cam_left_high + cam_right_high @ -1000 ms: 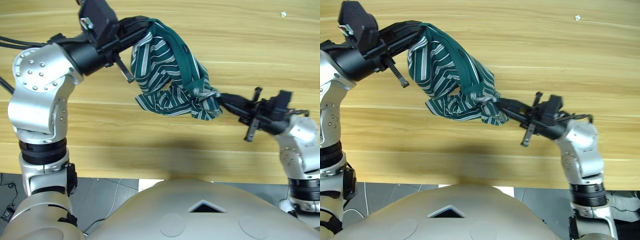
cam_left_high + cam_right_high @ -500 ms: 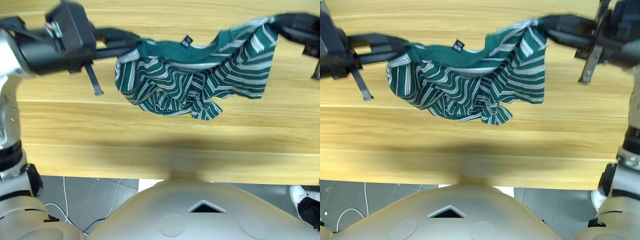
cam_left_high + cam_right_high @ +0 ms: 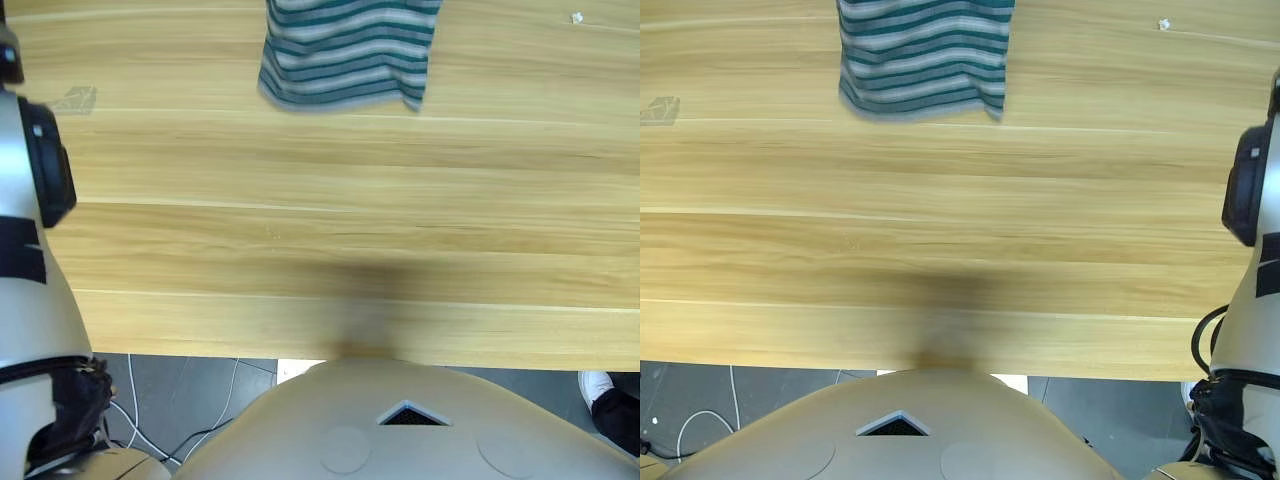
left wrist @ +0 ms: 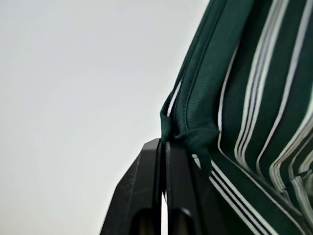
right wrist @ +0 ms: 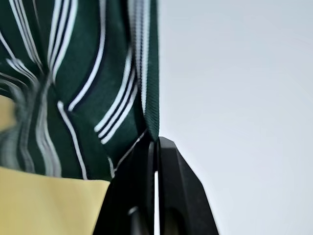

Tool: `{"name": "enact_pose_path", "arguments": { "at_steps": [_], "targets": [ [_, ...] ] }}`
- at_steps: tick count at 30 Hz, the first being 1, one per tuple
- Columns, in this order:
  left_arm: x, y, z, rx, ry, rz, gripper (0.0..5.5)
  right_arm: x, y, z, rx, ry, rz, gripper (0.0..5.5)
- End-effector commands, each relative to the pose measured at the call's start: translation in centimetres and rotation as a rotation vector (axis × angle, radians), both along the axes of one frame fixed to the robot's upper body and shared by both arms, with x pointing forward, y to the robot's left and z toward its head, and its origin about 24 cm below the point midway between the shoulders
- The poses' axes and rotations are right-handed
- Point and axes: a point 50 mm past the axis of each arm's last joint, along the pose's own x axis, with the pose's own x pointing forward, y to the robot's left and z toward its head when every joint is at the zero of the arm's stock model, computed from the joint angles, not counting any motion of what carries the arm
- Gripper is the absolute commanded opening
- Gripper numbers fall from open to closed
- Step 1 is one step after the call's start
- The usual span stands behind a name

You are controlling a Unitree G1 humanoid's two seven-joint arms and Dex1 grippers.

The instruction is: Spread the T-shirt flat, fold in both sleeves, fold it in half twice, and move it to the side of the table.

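The left gripper (image 4: 163, 145) is pinched shut on a green hem of the T-shirt (image 3: 345, 50), its black fingers (image 4: 144, 191) pressed together with cloth caught at their tips; the right gripper (image 5: 155, 147) is clamped likewise on another striped edge. From the head, the T-shirt hangs over the far middle of the wooden table (image 3: 330, 220), its upper part cut off at the frame edge and its lower hem blurred, so contact with the wood cannot be judged

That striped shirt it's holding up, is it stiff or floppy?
Probably floppy: the T-shirt hangs limp over the table, its lower edge wavy. Likely light too, since the left gripper and right gripper each hold it by a thin pinch of edge fabric.
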Motion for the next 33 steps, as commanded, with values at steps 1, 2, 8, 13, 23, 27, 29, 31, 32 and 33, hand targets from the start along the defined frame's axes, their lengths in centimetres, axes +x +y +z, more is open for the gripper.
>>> {"name": "enact_pose_path", "arguments": {
  "at_steps": [1,2,8,13,23,27,29,31,32,33],
  "targets": [
    [-1.6,4.4,5.6,-0.004,-0.240,0.236,0.00,-1.2,-3.1,4.7,-0.155,-0.219,-0.188,0.01],
    [-1.2,4.4,4.7,0.007,-0.209,0.232,0.00,-1.1,-3.2,4.4,-0.159,-0.212,-0.188,0.01],
    [0.2,6.7,-4.6,0.170,0.196,0.128,0.00,-0.3,-2.5,-1.6,-0.277,0.003,-0.019,0.01],
    [-5.8,6.4,-23.2,0.370,0.645,-0.290,0.00,-5.2,-0.8,-18.8,-0.322,0.570,0.520,0.01],
    [-18.8,1.6,-25.8,0.244,0.633,-0.540,0.00,-14.7,-0.8,-19.8,-0.042,0.693,0.716,0.01],
    [-21.3,1.4,-20.5,0.395,0.598,-0.546,0.00,-18.5,0.2,-19.0,-0.025,0.796,0.801,0.01],
    [-23.8,0.6,-20.6,0.461,0.701,-0.599,0.00,-21.4,0.4,-20.0,-0.085,0.935,0.872,0.01],
    [-26.4,0.0,-22.1,0.523,0.858,-0.661,0.00,-23.5,0.7,-20.9,-0.116,1.053,0.905,0.01],
    [-27.5,-0.2,-22.6,0.535,0.923,-0.686,0.00,-24.2,0.8,-21.1,-0.119,1.098,0.913,0.01],
    [-28.4,-0.5,-23.0,0.536,0.974,-0.710,0.00,-24.7,0.9,-21.3,-0.121,1.138,0.919,0.01]
  ]
}}
